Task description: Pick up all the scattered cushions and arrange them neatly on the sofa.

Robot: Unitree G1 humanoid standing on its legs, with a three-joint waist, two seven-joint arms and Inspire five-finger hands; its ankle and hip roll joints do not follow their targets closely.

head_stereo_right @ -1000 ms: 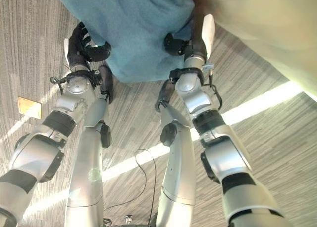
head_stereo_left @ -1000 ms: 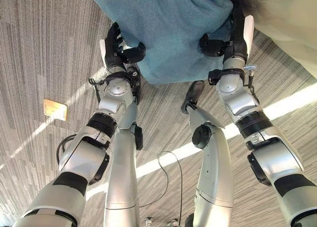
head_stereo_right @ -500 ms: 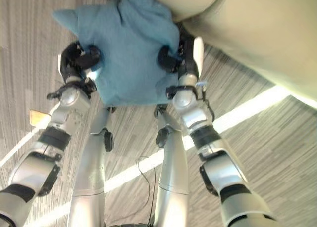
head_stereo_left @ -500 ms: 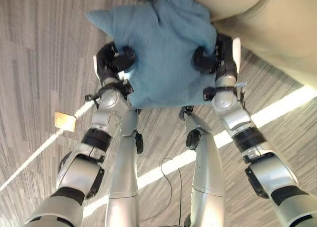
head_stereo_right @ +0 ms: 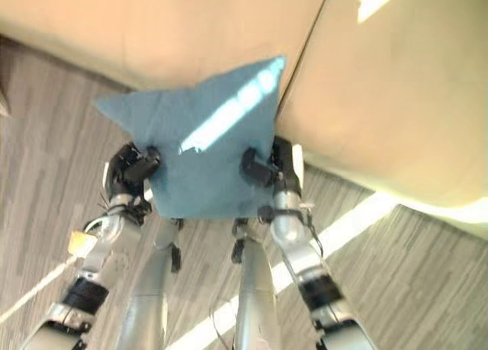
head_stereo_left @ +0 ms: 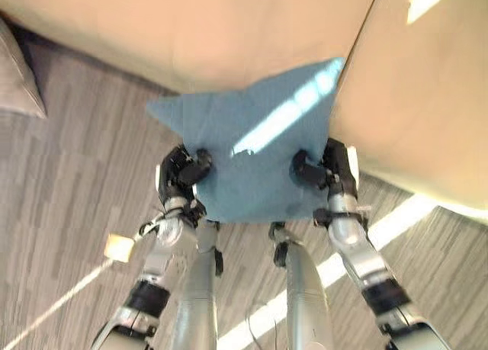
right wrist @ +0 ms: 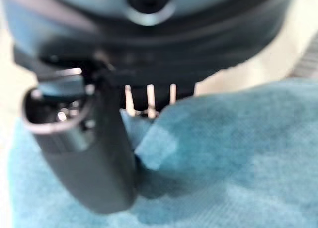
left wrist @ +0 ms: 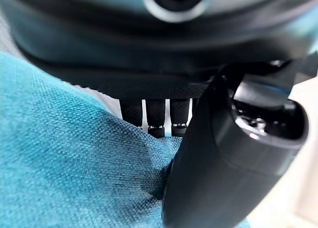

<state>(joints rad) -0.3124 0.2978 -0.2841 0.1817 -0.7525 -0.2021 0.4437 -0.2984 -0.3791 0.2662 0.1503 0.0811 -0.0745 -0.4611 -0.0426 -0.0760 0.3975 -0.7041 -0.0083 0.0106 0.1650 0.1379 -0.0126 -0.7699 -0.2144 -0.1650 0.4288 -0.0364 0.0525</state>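
Far left in the left eye view there's a beige cushion lying on the grey striped carpet floor, cut off by the frame edge, and a small tan square tag sits on the carpet by the left arm. The left hand pinches the left edge of the blue square fabric cushion; its wrist view shows thumb pressed into the cloth with fingers curled behind it. The cushion is held up between the 2 hands, its far corner over the front of the beige upholstered sofa, near the seam between 2 seat pads. The right hand clamps the right edge, thumb on top in its wrist view.
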